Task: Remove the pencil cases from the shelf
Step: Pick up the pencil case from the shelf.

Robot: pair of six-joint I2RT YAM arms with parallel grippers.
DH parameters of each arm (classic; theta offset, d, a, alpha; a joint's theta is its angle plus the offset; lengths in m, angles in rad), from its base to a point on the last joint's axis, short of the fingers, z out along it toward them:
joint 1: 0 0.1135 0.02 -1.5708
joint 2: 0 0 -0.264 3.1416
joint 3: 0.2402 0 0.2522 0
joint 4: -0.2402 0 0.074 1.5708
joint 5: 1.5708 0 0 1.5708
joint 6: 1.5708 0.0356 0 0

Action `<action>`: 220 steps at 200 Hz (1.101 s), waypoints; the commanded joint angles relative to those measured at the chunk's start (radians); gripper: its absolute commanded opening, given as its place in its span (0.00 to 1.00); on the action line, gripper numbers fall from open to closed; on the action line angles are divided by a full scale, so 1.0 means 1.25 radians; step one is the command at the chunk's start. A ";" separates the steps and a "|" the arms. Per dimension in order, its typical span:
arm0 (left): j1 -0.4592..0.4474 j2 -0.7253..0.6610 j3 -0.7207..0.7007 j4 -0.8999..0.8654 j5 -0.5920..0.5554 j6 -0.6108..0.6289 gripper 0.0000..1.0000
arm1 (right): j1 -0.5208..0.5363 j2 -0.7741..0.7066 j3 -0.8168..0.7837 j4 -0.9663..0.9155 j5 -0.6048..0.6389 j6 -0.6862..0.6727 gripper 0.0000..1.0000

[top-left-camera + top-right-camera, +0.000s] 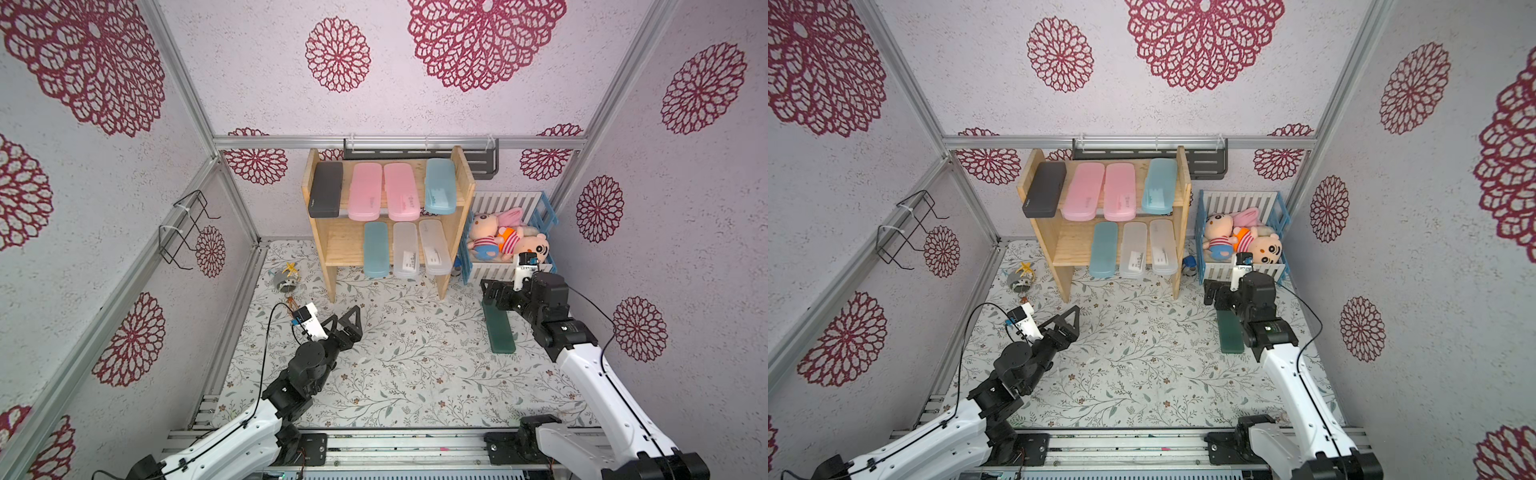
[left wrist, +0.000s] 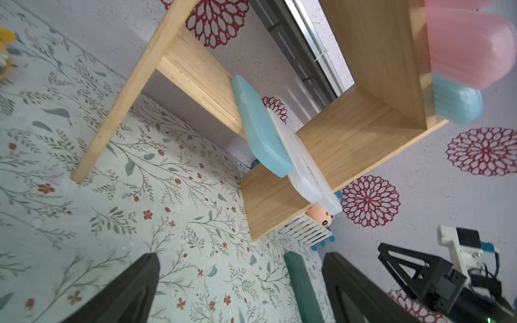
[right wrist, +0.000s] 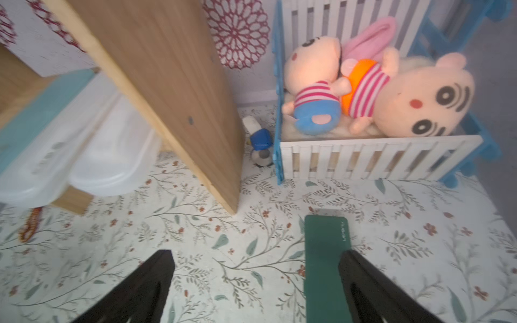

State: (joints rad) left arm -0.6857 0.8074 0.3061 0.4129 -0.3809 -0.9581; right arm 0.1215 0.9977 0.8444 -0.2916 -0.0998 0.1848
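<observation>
The wooden shelf [image 1: 345, 247] stands at the back. Its top tier carries a black pencil case [image 1: 326, 189], two pink ones [image 1: 365, 191] [image 1: 401, 191] and a light blue one [image 1: 439, 186]. On the lower tier lie a light blue case [image 1: 377, 249] and two frosted clear cases [image 1: 405, 249] [image 1: 434, 247]. A dark green case [image 1: 500, 330] [image 3: 324, 251] lies flat on the floral mat, right of the shelf. My right gripper [image 1: 488, 296] [image 3: 255, 253] hovers open over its far end, one finger above its edge. My left gripper [image 1: 348, 313] [image 2: 240, 257] is open and holds nothing, in front of the shelf's left leg.
A blue-and-white slatted crate [image 1: 490, 272] with plush toys [image 1: 507, 239] stands right of the shelf, just beyond my right gripper. A small blue toy [image 3: 260, 139] sits between shelf and crate. A starfish trinket [image 1: 286, 278] lies left of the shelf. A dark grey rack [image 1: 482, 162] hangs on the back wall.
</observation>
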 commanded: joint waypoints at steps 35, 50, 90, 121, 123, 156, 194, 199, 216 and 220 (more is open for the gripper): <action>0.157 0.250 0.105 0.357 0.337 -0.232 0.97 | 0.060 -0.029 -0.049 0.062 0.009 0.060 0.99; 0.175 0.311 0.113 0.430 0.356 -0.279 0.97 | 0.060 -0.035 -0.064 0.062 0.026 0.055 0.99; 0.185 0.441 0.161 0.497 0.394 -0.307 0.97 | 0.060 -0.032 -0.064 0.049 0.017 0.053 0.99; 0.189 0.541 0.183 0.593 0.402 -0.351 0.97 | 0.060 -0.027 -0.058 0.053 0.020 0.054 0.99; 0.190 0.547 0.184 0.600 0.402 -0.355 0.97 | 0.060 -0.025 -0.057 0.054 0.020 0.054 0.99; 0.203 0.666 0.203 0.729 0.414 -0.424 0.97 | 0.060 -0.020 -0.056 0.054 0.022 0.055 0.99; 0.218 0.757 0.235 0.805 0.424 -0.466 0.99 | 0.059 -0.025 -0.057 0.048 0.028 0.049 0.99; 0.218 0.760 0.238 0.804 0.422 -0.466 0.98 | 0.060 -0.025 -0.057 0.047 0.028 0.048 0.99; 0.218 0.760 0.245 0.794 0.415 -0.461 0.96 | 0.059 -0.024 -0.057 0.045 0.033 0.045 0.99; 0.219 0.760 0.247 0.789 0.416 -0.461 0.95 | 0.060 -0.024 -0.058 0.044 0.033 0.045 0.99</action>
State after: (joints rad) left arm -0.4198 1.7622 0.5858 1.3315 0.1291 -1.5242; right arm 0.1925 0.9810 0.7479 -0.2554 -0.0898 0.2394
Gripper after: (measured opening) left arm 0.971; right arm 0.990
